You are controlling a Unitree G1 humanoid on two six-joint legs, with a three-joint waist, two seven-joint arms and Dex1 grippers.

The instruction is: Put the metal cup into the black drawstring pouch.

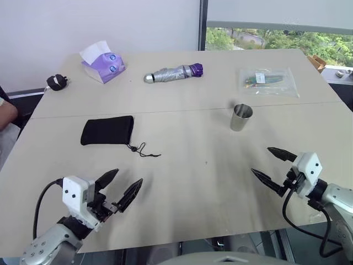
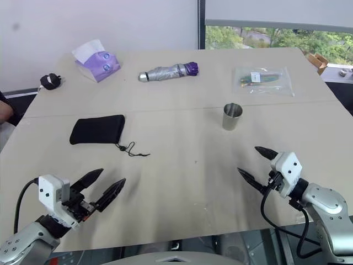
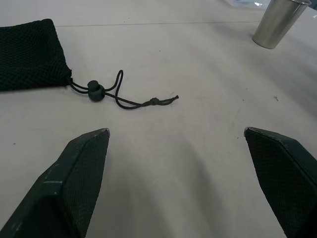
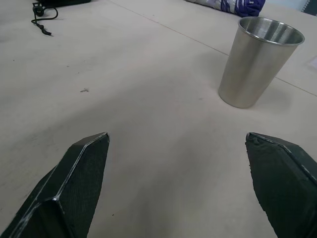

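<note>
Metal cup (image 1: 241, 117): stood upright, mouth up, right of the table (image 1: 182, 182) centre, ahead of the right gripper (image 1: 267, 164), the nearer arm; fingers spread wide, grasping nothing. Black drawstring pouch (image 1: 107, 131): lay flat toward the table's left edge, long axis crosswise, cord (image 3: 124, 96) and toggle trailing toward the centre, ahead of the left gripper (image 1: 125, 186), likewise spread and empty. The right wrist view showed the cup's hollow interior; the left wrist view showed the pouch's mesh weave.
</note>
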